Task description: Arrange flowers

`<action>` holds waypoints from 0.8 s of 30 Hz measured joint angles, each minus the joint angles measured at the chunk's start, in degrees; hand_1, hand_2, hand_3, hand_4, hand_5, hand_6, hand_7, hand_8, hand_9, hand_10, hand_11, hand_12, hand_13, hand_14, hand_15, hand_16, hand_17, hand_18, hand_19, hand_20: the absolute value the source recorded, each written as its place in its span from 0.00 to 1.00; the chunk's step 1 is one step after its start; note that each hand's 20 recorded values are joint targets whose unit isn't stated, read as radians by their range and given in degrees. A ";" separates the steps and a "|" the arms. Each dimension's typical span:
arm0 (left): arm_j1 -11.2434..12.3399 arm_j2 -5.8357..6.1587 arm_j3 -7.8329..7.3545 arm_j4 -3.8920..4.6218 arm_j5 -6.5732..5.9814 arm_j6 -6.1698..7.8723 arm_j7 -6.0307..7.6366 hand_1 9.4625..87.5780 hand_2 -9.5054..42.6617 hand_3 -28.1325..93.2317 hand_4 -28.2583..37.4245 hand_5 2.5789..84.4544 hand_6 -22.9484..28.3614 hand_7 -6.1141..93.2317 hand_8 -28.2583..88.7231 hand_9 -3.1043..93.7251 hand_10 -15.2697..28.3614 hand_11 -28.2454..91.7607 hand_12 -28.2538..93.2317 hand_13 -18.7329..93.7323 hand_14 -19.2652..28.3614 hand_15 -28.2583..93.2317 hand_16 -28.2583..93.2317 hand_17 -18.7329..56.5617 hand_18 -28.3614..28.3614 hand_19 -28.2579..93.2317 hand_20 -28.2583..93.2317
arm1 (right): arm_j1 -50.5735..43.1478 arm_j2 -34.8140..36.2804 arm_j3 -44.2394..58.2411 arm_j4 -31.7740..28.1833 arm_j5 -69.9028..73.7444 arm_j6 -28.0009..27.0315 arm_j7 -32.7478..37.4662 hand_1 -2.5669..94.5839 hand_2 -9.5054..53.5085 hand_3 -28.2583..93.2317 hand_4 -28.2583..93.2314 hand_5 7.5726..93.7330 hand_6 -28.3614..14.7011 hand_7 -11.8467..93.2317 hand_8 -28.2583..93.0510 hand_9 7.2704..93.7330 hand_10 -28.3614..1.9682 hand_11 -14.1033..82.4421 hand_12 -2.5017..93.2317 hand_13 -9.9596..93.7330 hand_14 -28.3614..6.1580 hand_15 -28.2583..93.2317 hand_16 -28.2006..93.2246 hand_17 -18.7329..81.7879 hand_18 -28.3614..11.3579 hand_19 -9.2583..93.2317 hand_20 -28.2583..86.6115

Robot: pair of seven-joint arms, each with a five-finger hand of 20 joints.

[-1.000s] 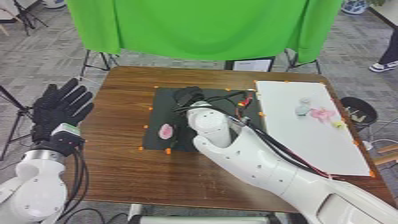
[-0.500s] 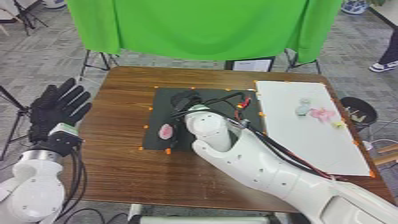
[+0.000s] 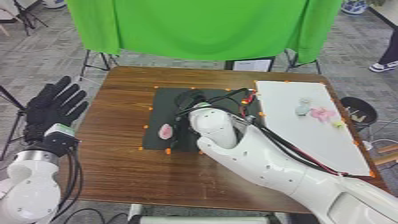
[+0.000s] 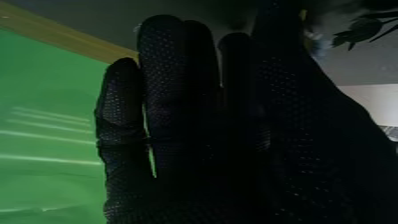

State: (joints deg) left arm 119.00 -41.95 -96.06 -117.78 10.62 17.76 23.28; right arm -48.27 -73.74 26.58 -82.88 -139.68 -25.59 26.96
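A white robot arm is reaching in from the near right side of a dark mat (image 3: 161, 109), its right hand (image 3: 188, 98) hanging over the mat's middle, left of the arm's white wrist; the fingers are standing nearly straight and close together in the wrist view, though whether they are gripping anything is impossible to tell. Dark leaves (image 4: 362, 31) are showing near that hand in the same view, their position relative to the mat remaining unclear

The left hand (image 3: 51, 110) is waiting well to the left of the mat, past the edge of the brown wooden table (image 3: 115, 130), its fingers spreading wide and straight and holding nothing

A pink-and-white flower (image 3: 166, 131) is lying on the mat's left part, toward the near edge. To the right of the mat, a white board (image 3: 306, 147) is bearing more blooms: a pale blue one (image 3: 303, 109), a pink one (image 3: 322, 114) and a small yellow one (image 3: 338, 124), the yellow sitting farthest from the mat

Orange markers are dotting the mat's edges. A green cloth (image 3: 204, 32) is hanging beyond the mat's far side, while a black bin (image 3: 355, 104) is standing well to its right, past the board
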 measured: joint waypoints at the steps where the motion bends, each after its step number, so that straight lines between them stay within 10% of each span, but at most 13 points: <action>1: 0.08 0.00 -0.03 0.00 0.02 -0.10 0.01 0.29 0.37 0.81 0.02 0.44 0.65 0.18 0.19 0.34 0.72 0.40 0.35 0.34 0.74 0.50 0.19 0.14 0.76 0.51 0.31 | 0.06 0.20 0.00 -0.24 0.18 0.00 0.00 0.51 0.00 0.85 0.00 0.61 0.63 0.29 0.12 0.74 0.54 0.34 0.22 0.73 0.48 0.63 0.47 0.52 0.15 0.84 0.55; 14: 0.57 -0.58 0.03 -0.04 0.32 -0.77 -0.19 0.27 0.38 0.81 0.01 0.45 0.65 0.18 0.19 0.35 0.72 0.40 0.35 0.34 0.74 0.50 0.19 0.14 0.76 0.51 0.31 | -2.60 -0.44 8.65 -4.14 5.32 2.66 1.46 0.48 0.02 0.84 0.01 0.58 0.62 0.28 0.12 0.69 0.48 0.33 0.21 0.72 0.45 0.63 0.46 0.52 0.14 0.85 0.55; 24: 1.11 -2.63 -0.14 -0.18 2.88 -2.28 -1.30 0.25 0.41 0.81 0.00 0.45 0.65 0.17 0.19 0.35 0.72 0.40 0.35 0.34 0.75 0.50 0.19 0.14 0.76 0.50 0.31 | -12.54 11.29 25.82 -24.97 15.11 5.21 8.93 0.45 0.00 0.84 0.01 0.52 0.54 0.25 0.14 0.55 0.39 0.28 0.18 0.67 0.40 0.63 0.43 0.54 0.13 0.92 0.56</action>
State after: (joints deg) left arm 120.11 -44.59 -96.21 -117.96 13.50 15.48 21.97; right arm -60.80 -62.45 52.40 -107.85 -124.58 -20.38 35.89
